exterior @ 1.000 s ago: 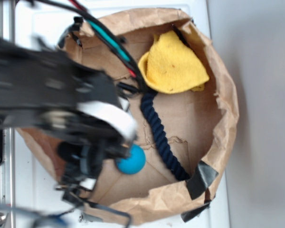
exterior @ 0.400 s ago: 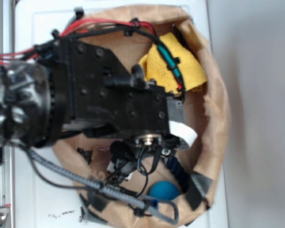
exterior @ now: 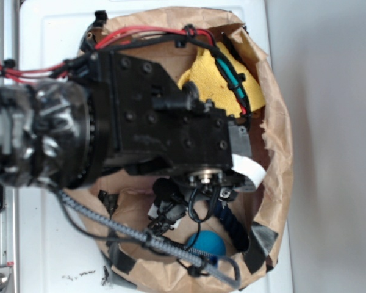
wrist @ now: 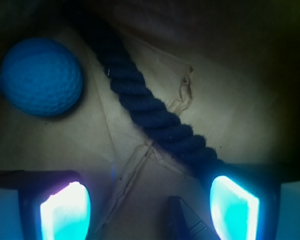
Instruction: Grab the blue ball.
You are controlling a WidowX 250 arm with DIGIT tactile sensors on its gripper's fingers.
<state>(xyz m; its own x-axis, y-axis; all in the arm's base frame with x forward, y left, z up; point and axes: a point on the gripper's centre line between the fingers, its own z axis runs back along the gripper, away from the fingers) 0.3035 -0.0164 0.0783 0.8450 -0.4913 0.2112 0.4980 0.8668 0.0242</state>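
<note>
The blue ball is small, round and dimpled. It lies on the floor of the brown paper bowl, near its lower wall. In the wrist view the blue ball sits at the upper left, ahead of and left of my jaws. My gripper is open, with nothing between the glowing pads. In the exterior view the arm hides the gripper itself, which hangs down inside the bowl, above the ball.
A dark navy twisted rope runs diagonally across the bowl floor to my right pad; it also shows in the exterior view. A yellow cloth lies at the bowl's far side. Black tape patches the wall.
The arm has swung over the bowl and shifted slightly right and lower. The ball has rolled from the bowl's middle toward its lower wall.
</note>
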